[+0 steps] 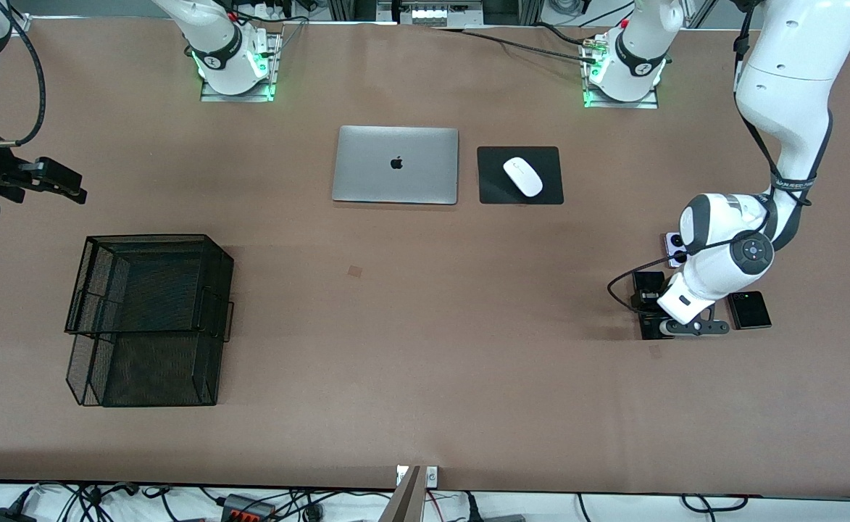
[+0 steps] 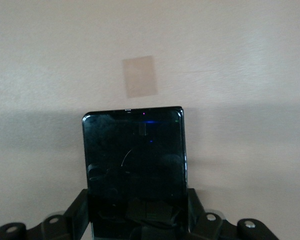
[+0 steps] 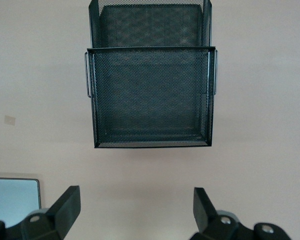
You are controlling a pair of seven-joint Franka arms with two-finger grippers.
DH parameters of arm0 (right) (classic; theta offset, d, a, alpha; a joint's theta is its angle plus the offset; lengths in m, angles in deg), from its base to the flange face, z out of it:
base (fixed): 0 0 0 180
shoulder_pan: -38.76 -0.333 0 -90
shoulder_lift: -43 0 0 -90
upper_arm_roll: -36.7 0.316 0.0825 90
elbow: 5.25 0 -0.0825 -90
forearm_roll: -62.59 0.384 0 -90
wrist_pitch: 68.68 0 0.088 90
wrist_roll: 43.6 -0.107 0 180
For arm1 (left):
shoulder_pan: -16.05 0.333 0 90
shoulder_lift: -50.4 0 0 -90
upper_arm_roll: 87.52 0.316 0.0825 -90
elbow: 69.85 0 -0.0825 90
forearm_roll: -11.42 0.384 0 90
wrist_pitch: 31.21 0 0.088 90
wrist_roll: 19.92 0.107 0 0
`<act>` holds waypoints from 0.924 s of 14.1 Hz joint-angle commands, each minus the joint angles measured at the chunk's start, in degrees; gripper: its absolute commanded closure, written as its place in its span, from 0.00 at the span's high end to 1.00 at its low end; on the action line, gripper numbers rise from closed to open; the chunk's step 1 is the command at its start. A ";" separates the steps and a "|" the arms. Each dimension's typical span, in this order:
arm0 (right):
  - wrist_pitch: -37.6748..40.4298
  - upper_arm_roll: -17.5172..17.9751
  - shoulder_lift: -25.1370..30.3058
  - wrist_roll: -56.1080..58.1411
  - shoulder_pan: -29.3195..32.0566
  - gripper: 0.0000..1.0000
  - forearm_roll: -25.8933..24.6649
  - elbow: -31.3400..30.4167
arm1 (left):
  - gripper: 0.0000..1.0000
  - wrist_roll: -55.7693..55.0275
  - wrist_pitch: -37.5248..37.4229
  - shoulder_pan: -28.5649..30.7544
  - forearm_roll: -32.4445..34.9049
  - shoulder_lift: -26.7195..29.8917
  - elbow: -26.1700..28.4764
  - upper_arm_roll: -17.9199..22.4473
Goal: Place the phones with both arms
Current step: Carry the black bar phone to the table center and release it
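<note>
The long slim black phone [image 1: 646, 281] lies toward the left arm's end of the table. My left gripper [image 1: 649, 308] is down on it, and in the left wrist view its fingers [image 2: 79, 210] press both long sides of the phone [image 2: 134, 150]. I cannot tell whether the phone is off the table. The lilac-white phone [image 1: 673, 246] shows beside it, farther from the front camera and partly hidden by the arm. The small squarish black phone [image 1: 749, 310] lies beside the gripper. My right gripper [image 1: 59, 181] waits open and empty over the table's right-arm end [image 3: 137, 210].
A two-tier black mesh tray [image 1: 149, 319] stands toward the right arm's end, also in the right wrist view [image 3: 150, 95]. A closed silver laptop [image 1: 396, 164] and a white mouse [image 1: 523, 176] on a black pad [image 1: 493, 190] lie mid-table near the bases. A tape patch [image 2: 140, 76] marks the table.
</note>
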 commanded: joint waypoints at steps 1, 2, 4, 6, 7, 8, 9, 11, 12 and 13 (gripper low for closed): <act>0.57 0.18 -0.05 -0.57 0.03 1.00 0.98 0.54 | 0.31 -0.81 -11.26 -0.25 1.06 2.00 -6.19 -3.65; 0.57 0.18 -0.05 -0.57 0.12 1.00 0.98 0.54 | 0.31 -1.07 -13.56 -0.43 0.97 1.91 -8.04 -4.96; 0.65 0.18 -0.05 -0.57 0.12 1.00 0.98 0.54 | 0.31 -2.21 -15.43 -0.34 0.88 1.91 -10.33 -10.66; 0.57 0.18 -0.05 -0.39 0.20 1.00 0.89 0.54 | 0.32 -6.15 -15.35 -1.13 1.14 1.04 -11.48 -15.59; 0.65 0.18 0.04 -0.48 0.29 1.00 0.89 0.54 | 0.32 -8.09 -15.34 -3.48 1.06 -0.10 -13.40 -16.66; 0.65 0.18 0.04 -0.48 0.21 1.00 0.89 0.54 | 0.32 -9.41 -15.34 -6.81 0.97 -1.42 -15.42 -16.67; 0.65 0.18 0.04 -0.48 0.03 1.00 0.89 0.45 | 0.32 -12.56 -15.34 -10.59 0.97 -3.17 -17.87 -16.67; 0.21 0.18 -0.14 0.22 0.20 1.00 0.89 0.45 | 0.32 -21.69 -14.91 -17.36 1.49 -7.12 -22.54 -16.58; 0.56 0.18 -0.66 0.57 0.03 1.00 0.89 0.36 | 0.32 -24.25 -14.73 -20.44 1.84 -9.14 -24.82 -16.06; 0.30 0.18 -1.01 0.92 0.03 1.00 0.81 0.36 | 0.32 -25.06 -14.55 -22.56 1.85 -10.99 -27.10 -16.05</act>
